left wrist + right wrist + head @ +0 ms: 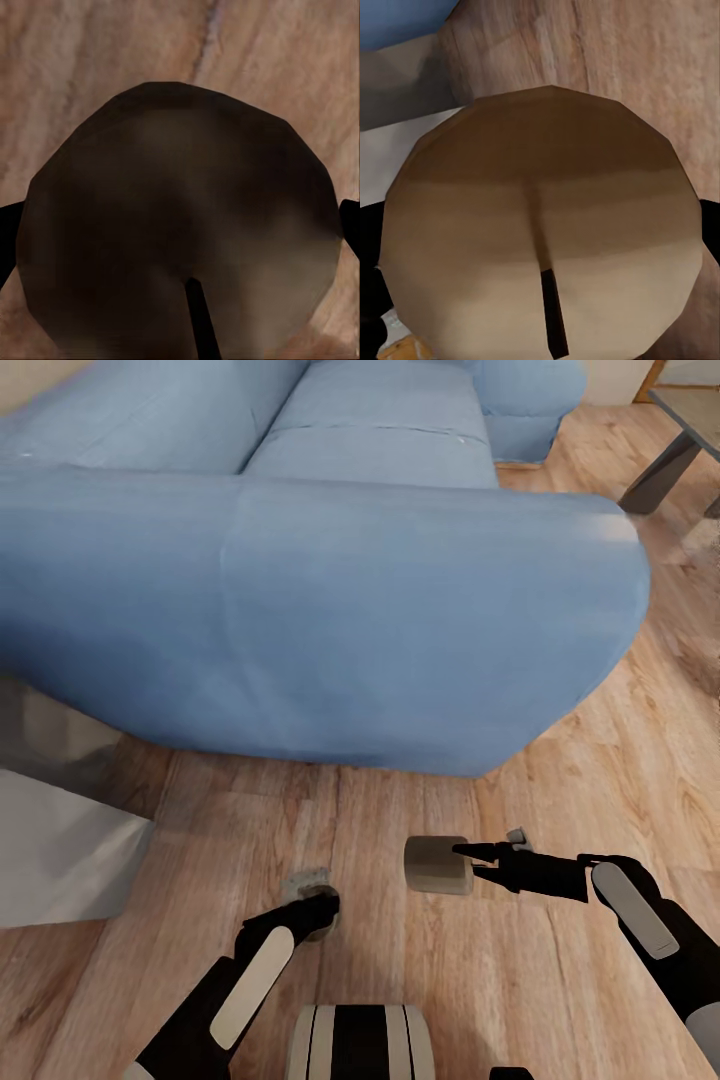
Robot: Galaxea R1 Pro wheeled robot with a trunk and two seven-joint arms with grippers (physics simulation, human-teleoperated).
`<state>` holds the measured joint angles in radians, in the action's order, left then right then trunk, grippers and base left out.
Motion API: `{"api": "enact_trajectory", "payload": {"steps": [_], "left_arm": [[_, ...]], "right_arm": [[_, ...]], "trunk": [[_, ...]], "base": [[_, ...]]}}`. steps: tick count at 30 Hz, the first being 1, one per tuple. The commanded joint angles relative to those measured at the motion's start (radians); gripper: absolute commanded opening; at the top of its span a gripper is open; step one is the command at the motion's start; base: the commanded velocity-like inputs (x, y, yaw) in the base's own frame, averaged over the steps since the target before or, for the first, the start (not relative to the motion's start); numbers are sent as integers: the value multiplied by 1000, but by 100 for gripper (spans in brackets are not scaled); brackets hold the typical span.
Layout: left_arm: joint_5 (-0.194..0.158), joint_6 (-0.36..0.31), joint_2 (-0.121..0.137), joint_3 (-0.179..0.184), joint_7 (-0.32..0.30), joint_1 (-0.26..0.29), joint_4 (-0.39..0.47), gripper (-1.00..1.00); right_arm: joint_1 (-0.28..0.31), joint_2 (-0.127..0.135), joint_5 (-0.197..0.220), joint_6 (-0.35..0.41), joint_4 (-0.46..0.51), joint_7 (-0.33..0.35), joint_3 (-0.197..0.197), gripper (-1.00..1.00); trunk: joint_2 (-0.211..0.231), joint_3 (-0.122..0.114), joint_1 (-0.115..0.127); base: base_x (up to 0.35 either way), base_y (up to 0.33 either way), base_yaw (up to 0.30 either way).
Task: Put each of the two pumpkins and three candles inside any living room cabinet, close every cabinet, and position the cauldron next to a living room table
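Candle (437,865) held in right gripper (462,861), candle (307,887) in left gripper (312,912); cabinet stowing, pumpkins, cauldron judged pending.

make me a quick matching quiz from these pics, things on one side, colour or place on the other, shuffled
Things:
1. sofa
2. floor
3. candle in the right gripper
4. candle in the left gripper

Colour or place:
A. wooden planks
B. pale tan, facing the right wrist camera
C. light blue
D. dark and shadowed, facing the left wrist camera

Pairs: 1-C, 2-A, 3-B, 4-D
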<state>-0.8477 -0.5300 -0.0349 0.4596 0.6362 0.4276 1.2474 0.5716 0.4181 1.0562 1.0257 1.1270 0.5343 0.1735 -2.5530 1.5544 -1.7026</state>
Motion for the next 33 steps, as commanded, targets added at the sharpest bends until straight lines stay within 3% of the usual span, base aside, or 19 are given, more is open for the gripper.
{"api": "enact_trajectory", "payload": {"steps": [1,4,11,18,25,33], "left_arm": [[-12,-8,4,-1,9,0,17,-100],[-14,-52,7,-13,10,0,35,-100],[-19,-266,7,-165,8,-1,128,-100],[-19,-306,9,-233,9,-1,140,-100],[-19,-397,8,-274,8,-1,199,-100],[-19,-426,2,-272,11,-8,214,-100]], "right_arm": [[1,0,-12,1,0,8,1,-100],[1,0,-24,1,-1,7,-2,-100],[1,-1,-31,1,-1,4,-4,-100],[1,-2,-31,1,-27,2,-6,-100],[1,-2,-31,0,-47,1,-6,-100],[1,-2,-33,-1,-51,1,-6,-100]], "trunk": [[0,-3,1],[1,-15,2],[2,-42,5],[4,-69,8],[6,-96,11],[7,-127,15]], "base": [[0,0,0],[0,0,0],[-24,0,0],[-162,0,0],[-17,0,0],[-203,0,0]]}}
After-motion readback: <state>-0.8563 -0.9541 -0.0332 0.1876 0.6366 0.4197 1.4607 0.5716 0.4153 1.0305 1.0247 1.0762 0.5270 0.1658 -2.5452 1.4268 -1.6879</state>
